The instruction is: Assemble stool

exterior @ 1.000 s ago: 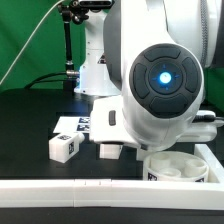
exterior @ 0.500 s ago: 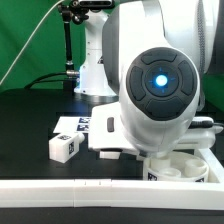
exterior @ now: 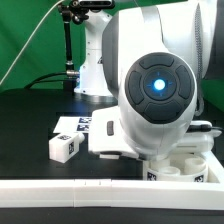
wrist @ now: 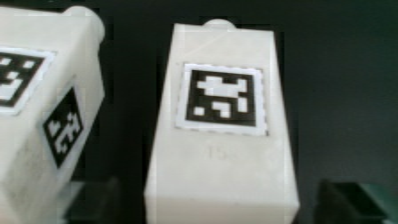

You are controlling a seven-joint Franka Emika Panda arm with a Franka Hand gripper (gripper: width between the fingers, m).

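Early stage: fingers (wrist: 361, 205) standing wide, straddling leg (wrist: 217, 130), seemingly not clamping; second leg (exterior: 65, 147) lying loose, exterior view's lower left; seat (exterior: 178, 170) waiting.

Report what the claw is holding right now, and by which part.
Nothing yet. The claw is open, its fingers straddling one end of a tagged stool leg, with dark gaps showing on both sides.
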